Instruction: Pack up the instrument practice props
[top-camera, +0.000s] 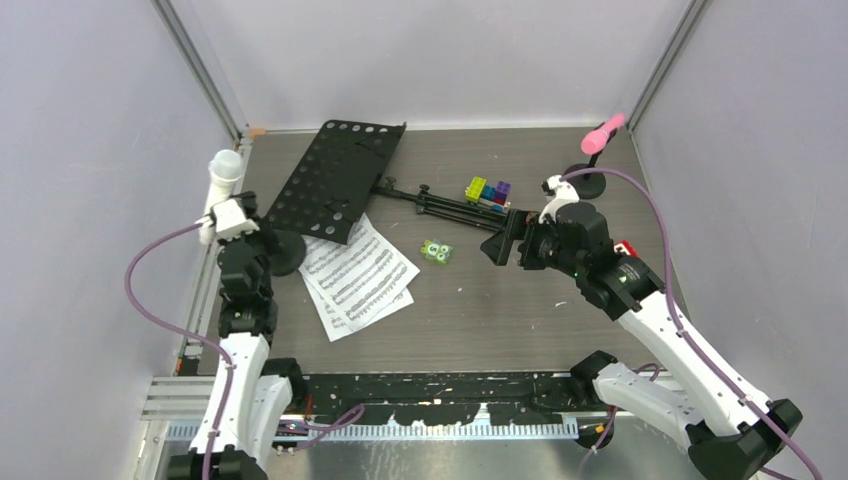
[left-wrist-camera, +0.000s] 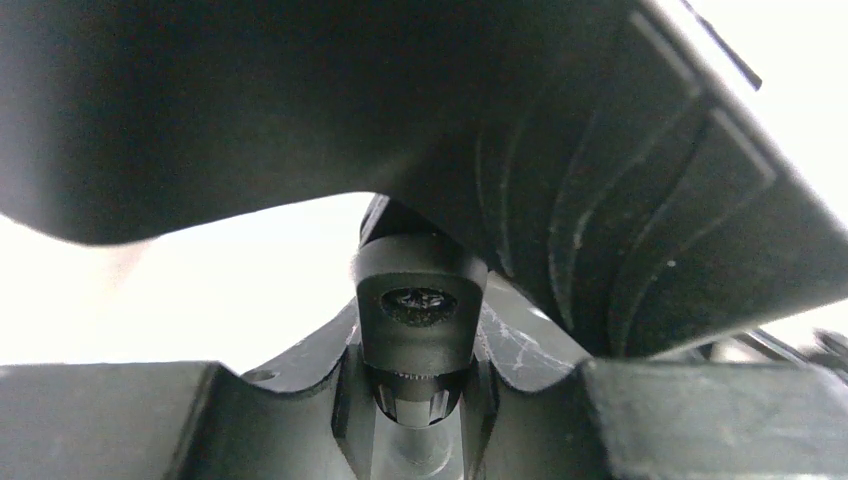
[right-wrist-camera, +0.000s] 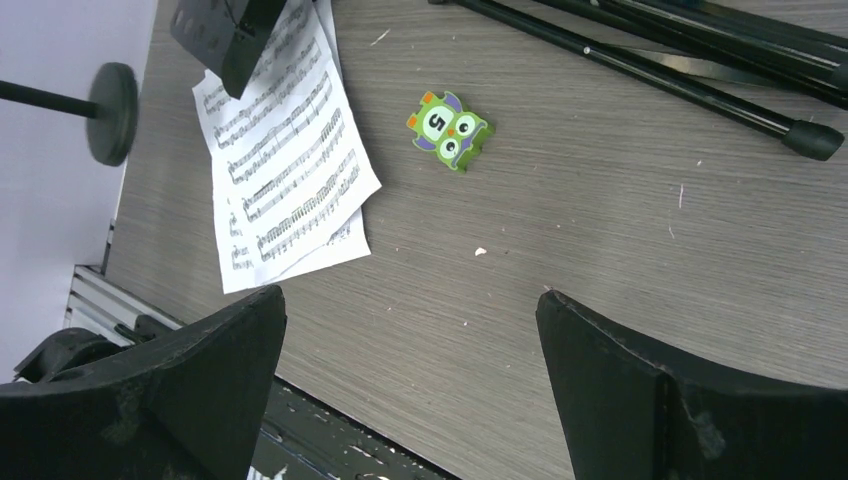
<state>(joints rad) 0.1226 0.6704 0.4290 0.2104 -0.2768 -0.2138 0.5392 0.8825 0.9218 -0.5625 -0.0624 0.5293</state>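
Spanning the whole workspace, the grey wood-grain table carries almost everything else. Largest on it is the black perforated music desk, lying flat at the far left of centre. Its folded tripod legs stretch out flat to the right.

The left arm rises along the table's left edge. In its wrist view the left gripper has its fingers drawn partway in against a black fitting of the left mic mount, pinching it just under the ribbed clip. The right arm reaches in from the near right. The right gripper hovers above the table with its jaws spread wide and nothing between them, just beside the ends of the tripod legs.

White sheet-music pages lie overlapped just nearer than the music desk, whose near corner covers their top edge. The round base of the left mic mount is held in the air just beside that corner and the pages' left side. The right mic mount stands at the far right, behind the right arm.

The white microphone sits on top of the left mic mount, just beyond the left arm's wrist. The pink microphone angles up and to the right from the right mic mount.

Colourful toy blocks sit clustered against the far side of the tripod legs near their right end. Smallest is a green owl tile marked with a 5, lying flat between the pages and the right gripper, apart from both.
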